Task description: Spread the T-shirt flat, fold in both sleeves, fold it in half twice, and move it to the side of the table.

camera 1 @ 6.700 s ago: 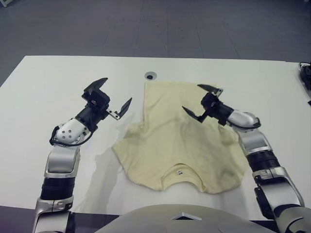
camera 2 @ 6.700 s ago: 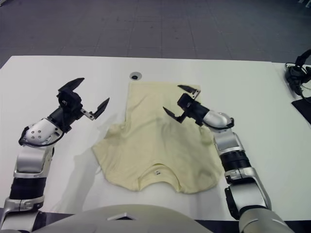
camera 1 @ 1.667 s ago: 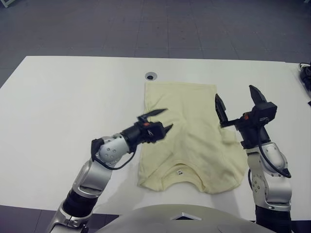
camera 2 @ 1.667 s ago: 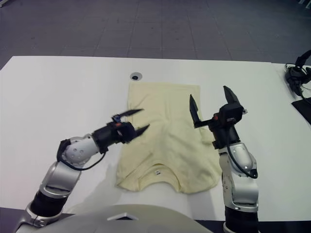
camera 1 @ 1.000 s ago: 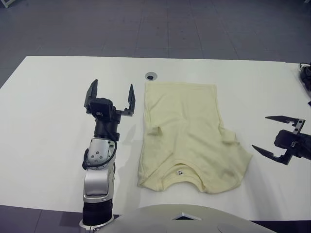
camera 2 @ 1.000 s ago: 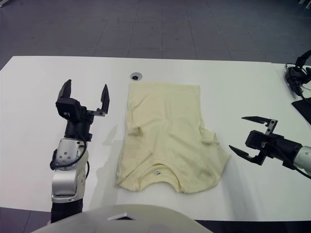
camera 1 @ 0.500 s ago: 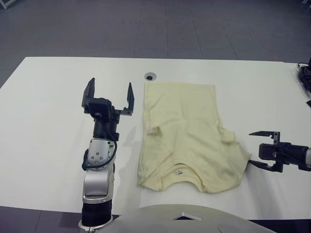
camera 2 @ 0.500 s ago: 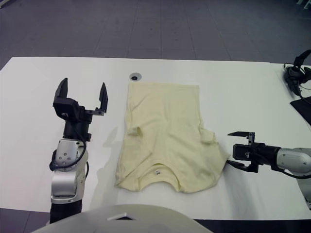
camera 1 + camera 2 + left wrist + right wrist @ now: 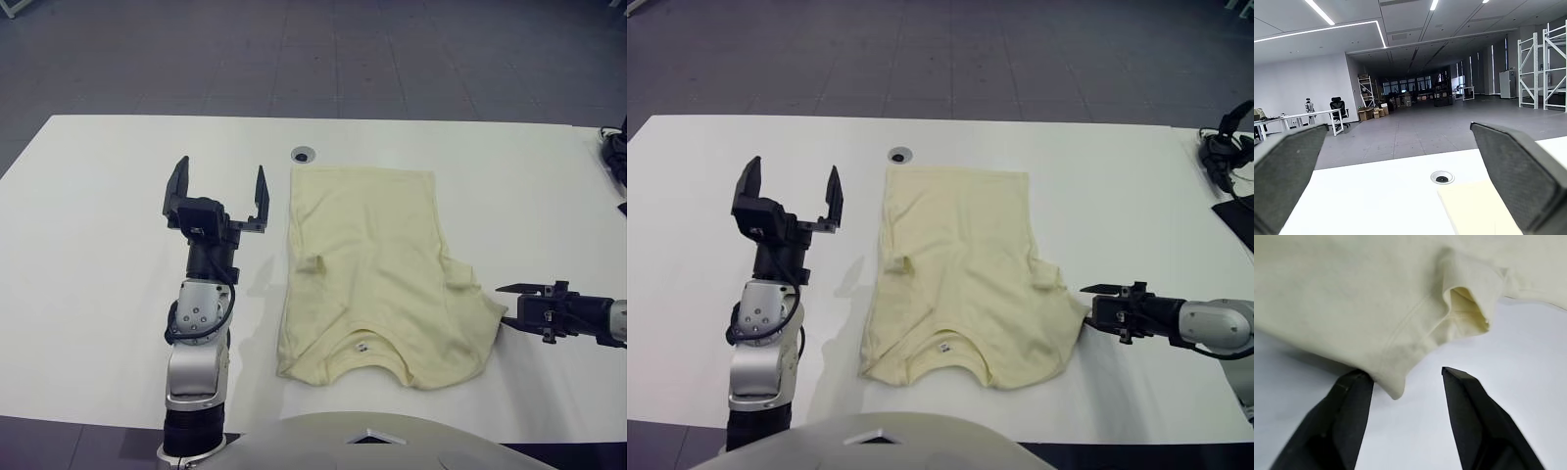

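A pale yellow T-shirt (image 9: 377, 264) lies on the white table (image 9: 98, 196), collar nearest me and hem toward the far edge. Only the left sleeve is turned in, its cuff showing as a small lump on the body. My left gripper (image 9: 217, 188) points forward, open above the table, left of the shirt and holding nothing; its wrist view shows the shirt's far corner (image 9: 1479, 208). My right gripper (image 9: 1099, 304) lies low on the table at the shirt's right shoulder corner, open. The right wrist view has that corner (image 9: 1396, 390) lying between my fingers (image 9: 1349, 416), unpinched.
A round cable hole (image 9: 305, 154) sits just beyond the shirt's far left corner. Black cables and gear (image 9: 1227, 147) lie at the table's right edge. Bare white table stretches left of the shirt and to its right.
My right gripper has dropped to the table and moved out to the right, to the shirt's shoulder corner, its fingers turning level. The left arm has turned to point forward, still open.
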